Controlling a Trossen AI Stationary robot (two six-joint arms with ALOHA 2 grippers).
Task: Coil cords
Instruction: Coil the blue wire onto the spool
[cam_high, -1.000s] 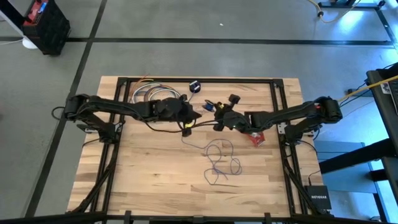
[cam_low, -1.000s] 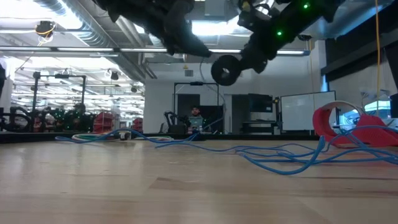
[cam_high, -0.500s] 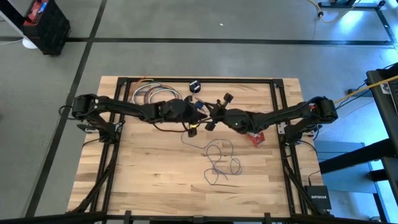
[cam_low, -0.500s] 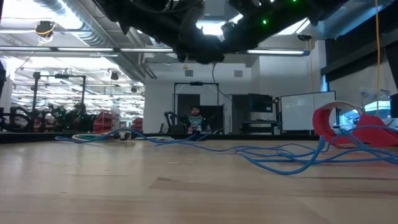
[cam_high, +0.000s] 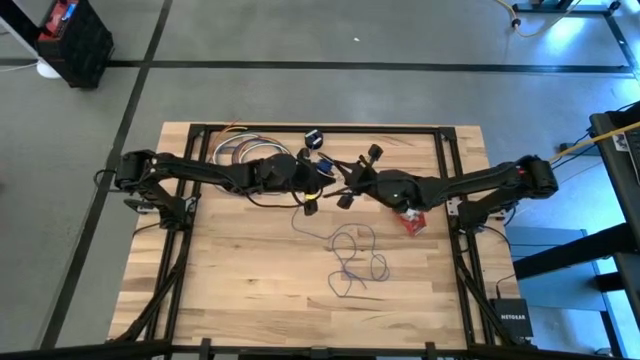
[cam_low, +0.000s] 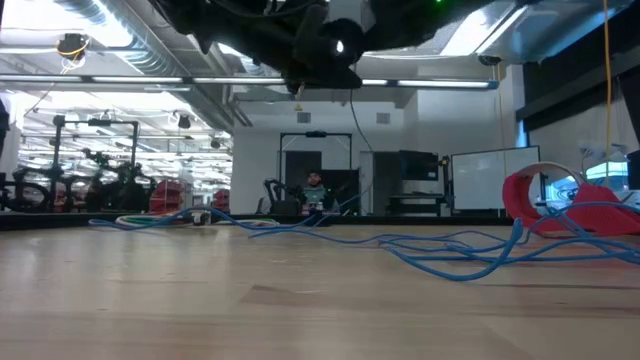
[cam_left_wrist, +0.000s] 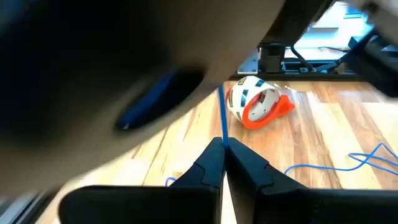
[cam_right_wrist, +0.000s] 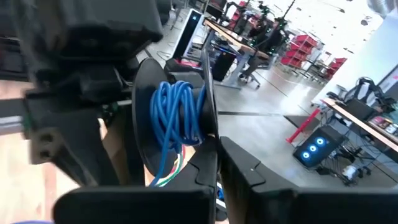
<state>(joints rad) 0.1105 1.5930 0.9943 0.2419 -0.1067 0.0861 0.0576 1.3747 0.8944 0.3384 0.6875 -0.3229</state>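
Winding is under way above the table's far middle, both arms meeting there. Left gripper: fingers pressed together on the thin blue cord, which runs taut away from the tips. Right gripper: fingers clamped on the rim of the black round puck, several turns of blue cord already wrapped on it.

Change over the last second: the puck hung lower and in plain sight under the arms in the low view; now it is lifted higher in the right gripper. Right gripper has rotated and shifted a little toward the left arm. Loose cord on the wood looks much the same shape.

Reading: another turn probably going on; most of the length is yet to be taken up. Red-and-white bundle lies untouched near the right arm.
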